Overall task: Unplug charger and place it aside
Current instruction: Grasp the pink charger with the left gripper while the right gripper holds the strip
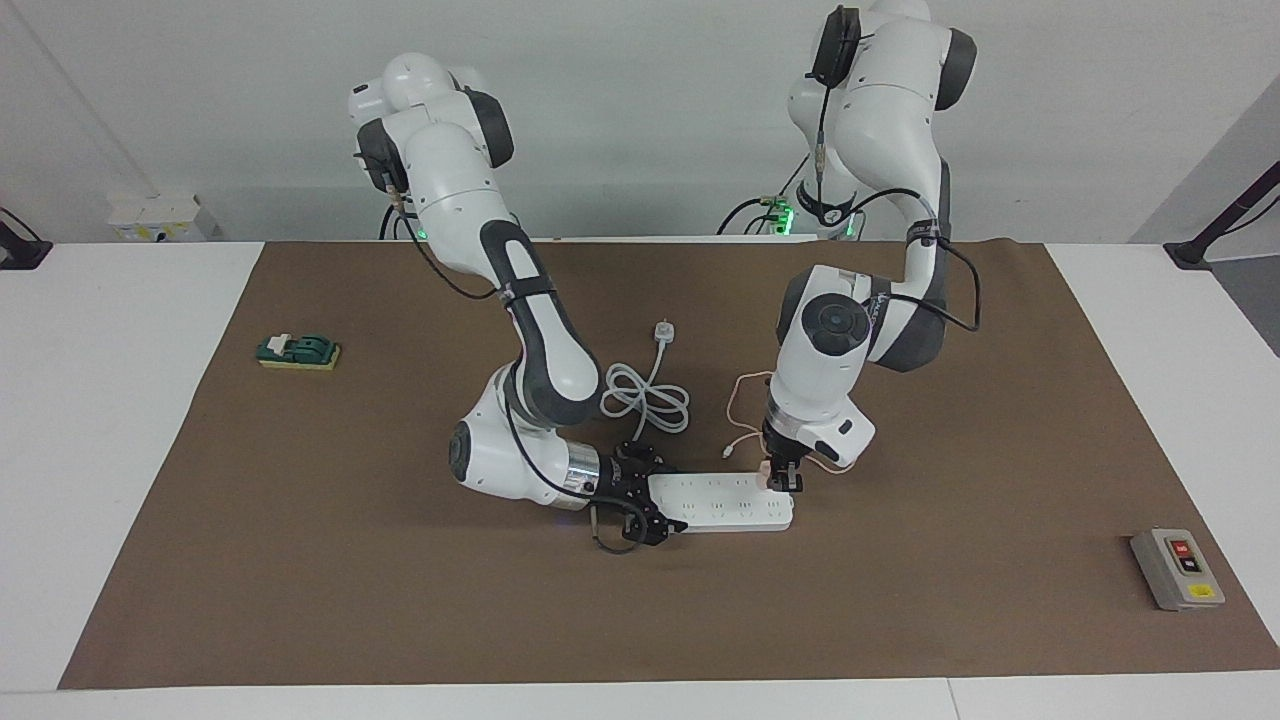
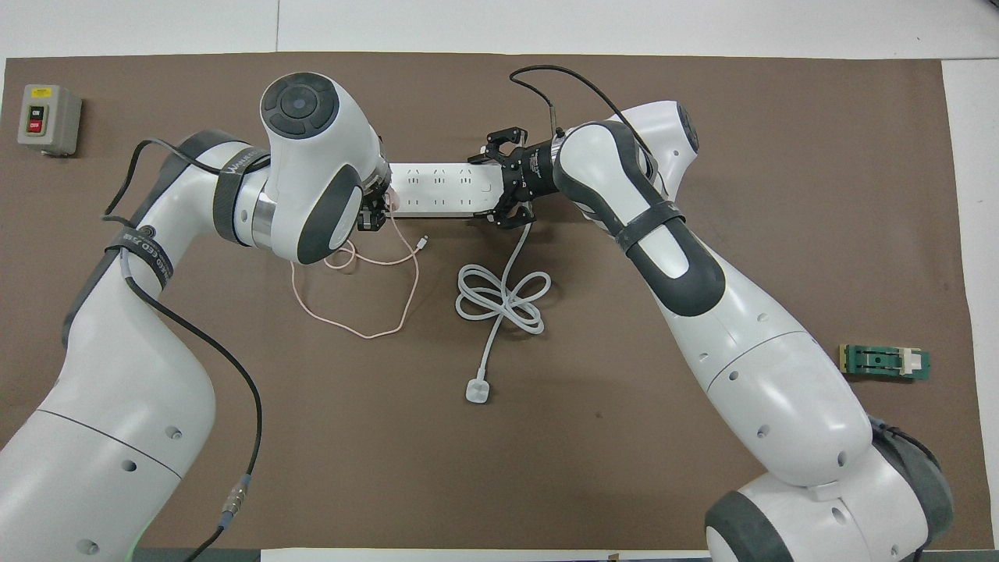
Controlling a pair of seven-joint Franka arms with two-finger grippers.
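Note:
The charger (image 1: 767, 469), a small pale pink cube, sits in the white power strip (image 1: 722, 503) at the strip's end toward the left arm. Only a sliver of the charger (image 2: 393, 200) shows under the left wrist from above. My left gripper (image 1: 783, 482) comes down on it and is shut on the charger. Its thin pink cable (image 2: 367, 334) loops on the mat nearer to the robots. My right gripper (image 1: 655, 500) lies low at the strip's other end, its fingers clasping both long edges of the power strip (image 2: 441, 187).
The strip's thick white cord (image 2: 499, 300) lies coiled nearer to the robots, ending in a white plug (image 2: 477, 390). A grey switch box (image 2: 48, 117) stands at the left arm's end of the brown mat (image 2: 702, 86). A green block (image 2: 884, 361) lies at the right arm's end.

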